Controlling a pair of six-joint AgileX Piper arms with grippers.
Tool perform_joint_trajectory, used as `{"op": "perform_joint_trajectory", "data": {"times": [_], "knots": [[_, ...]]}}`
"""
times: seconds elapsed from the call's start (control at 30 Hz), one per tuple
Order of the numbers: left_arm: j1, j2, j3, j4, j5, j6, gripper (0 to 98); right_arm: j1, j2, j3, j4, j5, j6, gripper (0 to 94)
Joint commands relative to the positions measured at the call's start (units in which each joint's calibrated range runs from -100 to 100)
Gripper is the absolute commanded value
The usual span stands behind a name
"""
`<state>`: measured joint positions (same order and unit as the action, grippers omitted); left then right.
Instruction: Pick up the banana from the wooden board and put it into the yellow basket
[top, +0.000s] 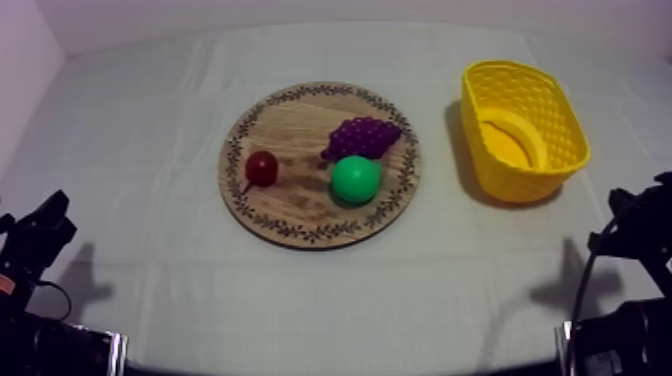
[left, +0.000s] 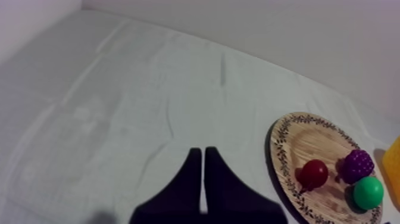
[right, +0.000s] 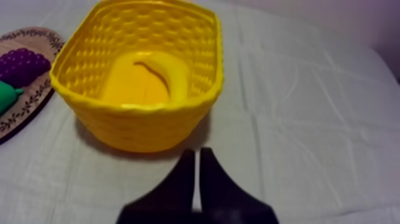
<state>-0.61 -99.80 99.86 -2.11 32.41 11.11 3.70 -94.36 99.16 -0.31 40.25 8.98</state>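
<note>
The banana (top: 512, 138) lies curved inside the yellow basket (top: 560, 110) at the right of the table; in the right wrist view the banana (right: 162, 70) rests on the floor of the basket (right: 143, 128). The round wooden board (top: 290, 215) at mid-table carries a small red fruit (top: 262, 168), purple grapes (top: 362, 136) and a green pear (top: 355, 179). My left gripper (left: 199, 151) is shut on nothing, low at the left and well short of the board (left: 291, 155). My right gripper (right: 197, 151) is shut on nothing, just in front of the basket.
Grey-white cloth covers the table, with open room in front of the board and between board and basket. My arms (top: 40, 240) (top: 640, 215) sit low at either side. The pear (left: 368, 192), grapes (left: 357, 164) and red fruit (left: 313, 173) lie across the board's middle.
</note>
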Motion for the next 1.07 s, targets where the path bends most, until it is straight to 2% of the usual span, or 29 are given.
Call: {"op": "perform_joint_trajectory", "data": {"times": [0.0,0.2,0.53,1.03], "knots": [[0.0,0.0,0.0,-0.02,0.0,0.0,0.1,0.2,-0.9,0.0,-0.2,0.2,-1.0,0.6],[0.0,0.0,0.0,-0.02,0.0,0.0,0.1,0.4,-1.3,0.2,-0.4,-0.5,-2.1,0.6],[0.0,0.0,0.0,-0.02,0.0,0.0,0.1,0.5,-1.4,0.6,-0.6,-2.0,1.2,0.6],[0.0,0.0,0.0,-0.02,0.0,0.0,0.1,0.5,-1.4,0.6,-0.6,-2.0,1.6,0.6]]}}
